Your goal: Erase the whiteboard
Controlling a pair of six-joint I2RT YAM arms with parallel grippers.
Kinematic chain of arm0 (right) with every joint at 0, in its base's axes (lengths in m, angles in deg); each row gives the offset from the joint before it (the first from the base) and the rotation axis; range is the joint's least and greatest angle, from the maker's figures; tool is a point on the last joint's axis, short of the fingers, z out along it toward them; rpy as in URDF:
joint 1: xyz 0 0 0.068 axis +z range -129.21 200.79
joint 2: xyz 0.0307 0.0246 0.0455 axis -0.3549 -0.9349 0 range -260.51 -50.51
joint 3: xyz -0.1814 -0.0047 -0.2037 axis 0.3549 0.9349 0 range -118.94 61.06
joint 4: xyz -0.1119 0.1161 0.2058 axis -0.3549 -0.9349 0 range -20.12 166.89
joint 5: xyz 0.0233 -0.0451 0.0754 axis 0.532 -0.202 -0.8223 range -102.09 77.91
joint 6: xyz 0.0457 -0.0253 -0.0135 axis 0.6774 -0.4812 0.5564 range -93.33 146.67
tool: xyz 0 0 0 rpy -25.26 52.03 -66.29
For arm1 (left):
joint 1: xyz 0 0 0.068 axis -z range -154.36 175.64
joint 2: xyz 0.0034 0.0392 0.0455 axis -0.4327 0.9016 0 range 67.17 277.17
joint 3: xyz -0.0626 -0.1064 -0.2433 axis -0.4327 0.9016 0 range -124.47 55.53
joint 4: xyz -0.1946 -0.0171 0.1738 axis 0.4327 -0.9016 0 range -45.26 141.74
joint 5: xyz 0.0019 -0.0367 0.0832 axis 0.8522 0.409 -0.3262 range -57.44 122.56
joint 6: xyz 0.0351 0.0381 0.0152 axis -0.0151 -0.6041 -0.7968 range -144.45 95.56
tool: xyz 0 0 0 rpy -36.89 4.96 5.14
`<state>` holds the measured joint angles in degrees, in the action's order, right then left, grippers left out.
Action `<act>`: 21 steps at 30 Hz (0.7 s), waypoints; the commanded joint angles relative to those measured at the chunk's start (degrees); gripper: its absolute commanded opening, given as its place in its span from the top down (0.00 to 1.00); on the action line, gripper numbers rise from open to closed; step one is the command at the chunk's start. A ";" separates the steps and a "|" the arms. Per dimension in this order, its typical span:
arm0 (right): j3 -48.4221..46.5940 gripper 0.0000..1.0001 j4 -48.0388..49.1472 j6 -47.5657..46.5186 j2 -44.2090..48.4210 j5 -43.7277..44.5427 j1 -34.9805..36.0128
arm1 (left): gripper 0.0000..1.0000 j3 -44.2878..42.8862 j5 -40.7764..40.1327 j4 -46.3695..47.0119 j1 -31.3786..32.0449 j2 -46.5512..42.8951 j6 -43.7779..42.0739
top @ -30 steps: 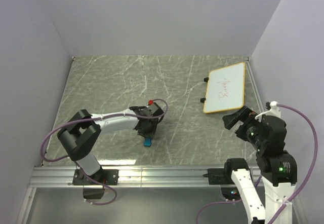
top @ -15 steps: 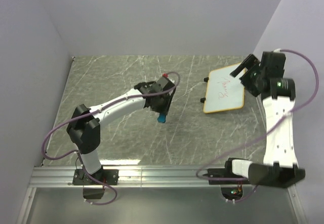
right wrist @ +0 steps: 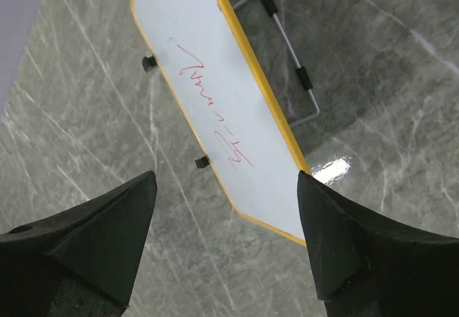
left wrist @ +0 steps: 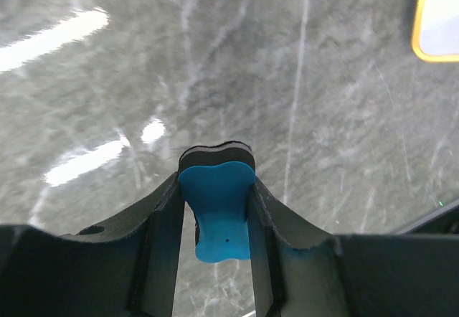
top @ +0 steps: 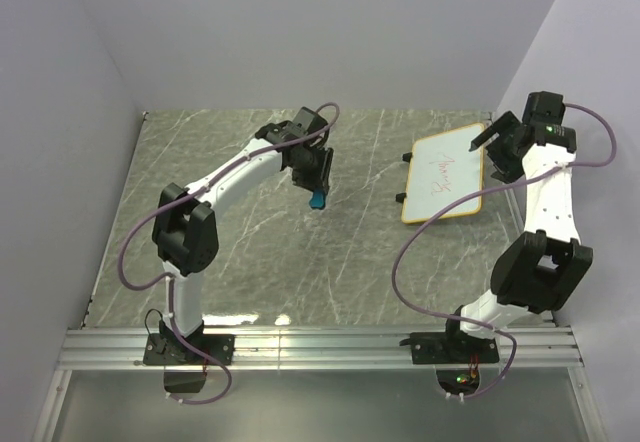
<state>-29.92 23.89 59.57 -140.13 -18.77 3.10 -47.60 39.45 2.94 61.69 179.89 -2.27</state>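
Whiteboard (top: 445,174): small, flat, rectangular, white, thin yellow frame. It lies face up on the grey marbled table (top: 250,242), in the far right corner, close to the right wall. A red pen scribble (top: 447,170) runs along the middle of its face. In the top view two small black feet (top: 407,155) show on the left long edge. In the right wrist view a bent wire stand with black sleeves (right wrist: 306,78) sticks out from one long edge, and two small black tabs (right wrist: 149,62) sit on the other.

Right hand (top: 490,157): it hangs above the far right end of the board with its fingers spread wide. Nothing is between them. In its own camera the board's face and scribble fill the gap. No fingertip touches the frame.

Left hand (top: 318,174): over the middle of the table, left of the board and well apart from it. Its fingers are clamped on a small blue eraser block (left wrist: 217,213) with a black layer at its outer end. The block points down toward the marble. It does not touch.
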 commanded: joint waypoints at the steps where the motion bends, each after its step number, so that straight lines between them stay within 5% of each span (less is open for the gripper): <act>1: 1.41 0.15 5.70 -2.41 -0.90 -3.08 -0.41 | 1.00 -2.69 5.93 0.81 0.77 0.56 0.24; 15: 8.01 0.19 14.48 -3.73 -7.49 -1.67 -1.91 | 1.00 2.15 2.52 -0.24 0.77 -2.95 -0.29; 21: 9.24 0.55 16.25 -4.78 -8.99 -5.10 -1.91 | 1.00 1.79 0.84 -0.95 0.77 -2.51 -0.29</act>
<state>-20.50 36.61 56.14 -148.90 -22.13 1.50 -45.31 41.77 2.46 62.43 180.22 -2.29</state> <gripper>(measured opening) 0.524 0.408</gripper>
